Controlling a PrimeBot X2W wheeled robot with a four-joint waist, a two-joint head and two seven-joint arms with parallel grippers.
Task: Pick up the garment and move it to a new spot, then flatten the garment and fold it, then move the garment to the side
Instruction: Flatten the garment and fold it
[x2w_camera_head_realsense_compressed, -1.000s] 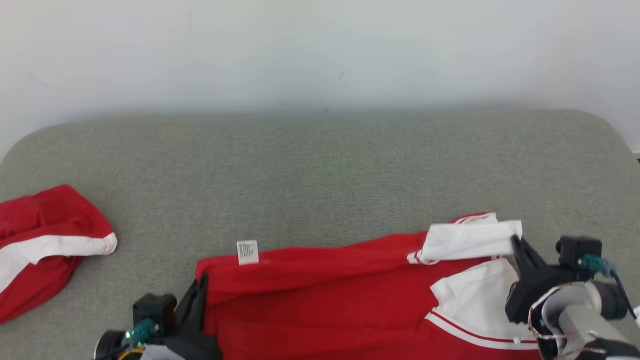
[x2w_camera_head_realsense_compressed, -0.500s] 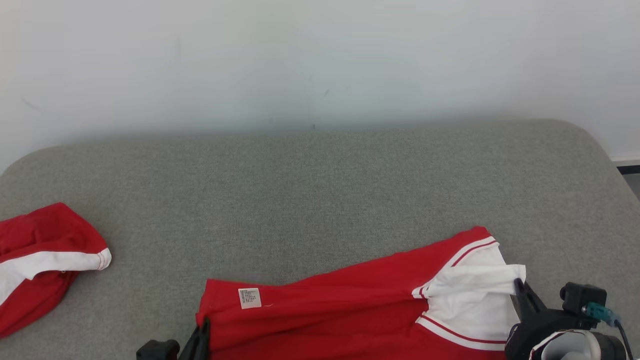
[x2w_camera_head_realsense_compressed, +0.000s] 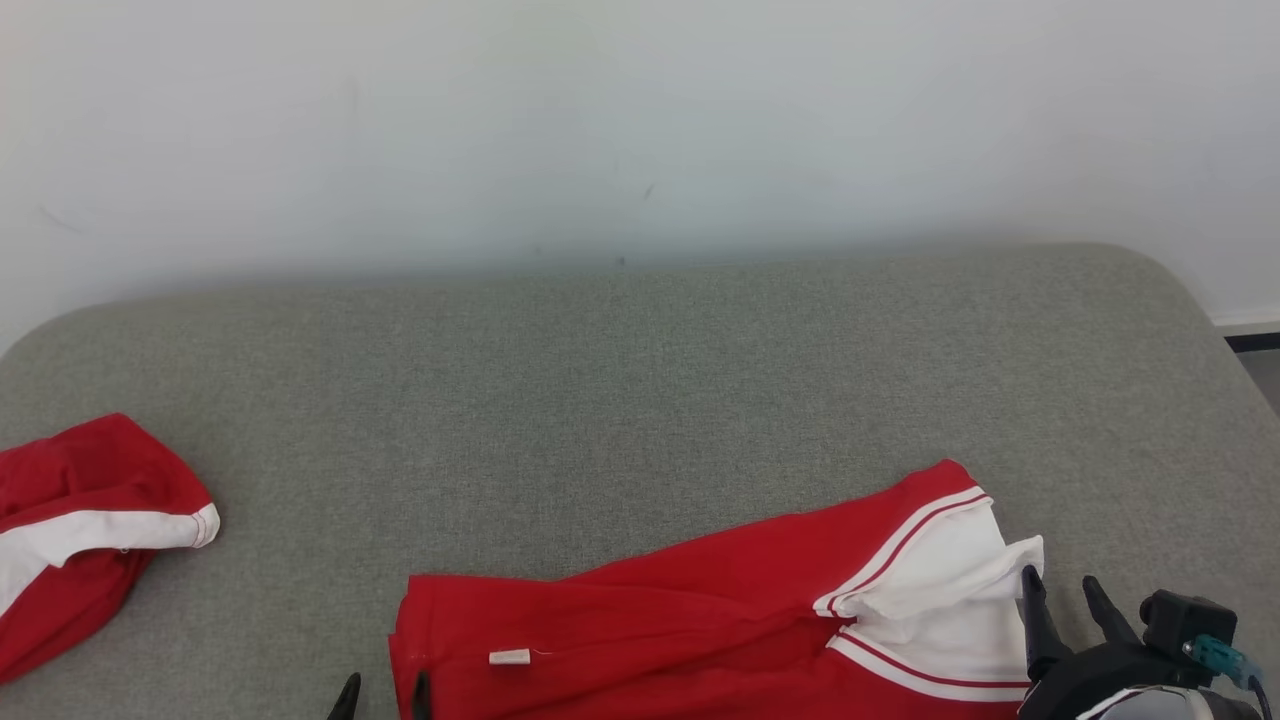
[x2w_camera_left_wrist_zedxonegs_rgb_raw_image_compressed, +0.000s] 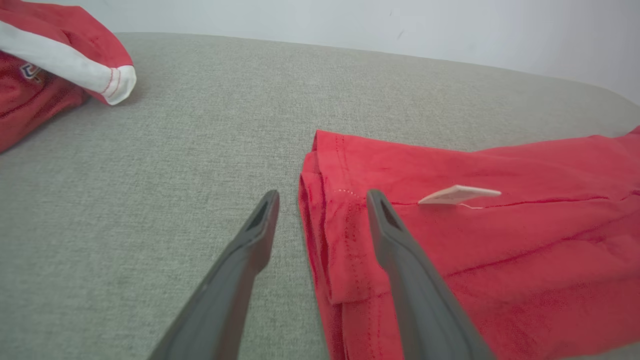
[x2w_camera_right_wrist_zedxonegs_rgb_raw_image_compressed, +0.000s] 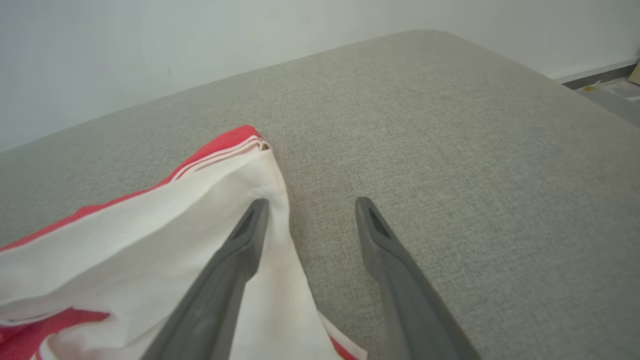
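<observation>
Now both end effectors stand spread. The left end effector (x2w_camera_left_wrist_zedxonegs_rgb_raw_image_compressed: 322, 200) straddles the hem corner of the red garment (x2w_camera_head_realsense_compressed: 700, 620). The right end effector (x2w_camera_right_wrist_zedxonegs_rgb_raw_image_compressed: 311, 204) sits at the white sleeve (x2w_camera_head_realsense_compressed: 940, 590), with one finger over the cloth. Their pinch of a second ago is gone, so the lifted far edge is down. The garment lies loose along the near edge of the bed (x2w_camera_head_realsense_compressed: 640, 380), toward its near right corner, with its label (x2w_camera_head_realsense_compressed: 509, 657) tipped over.

I judge the move to a new spot done and flattening next, since the top layer is creased and the sleeve bunched.

The bed is grey woven fabric with rounded corners, set against a plain pale wall (x2w_camera_head_realsense_compressed: 640, 120). A second red-and-white garment (x2w_camera_head_realsense_compressed: 80, 510) lies at its left edge, and a strip of floor (x2w_camera_right_wrist_zedxonegs_rgb_raw_image_compressed: 610, 95) shows past the right edge.
</observation>
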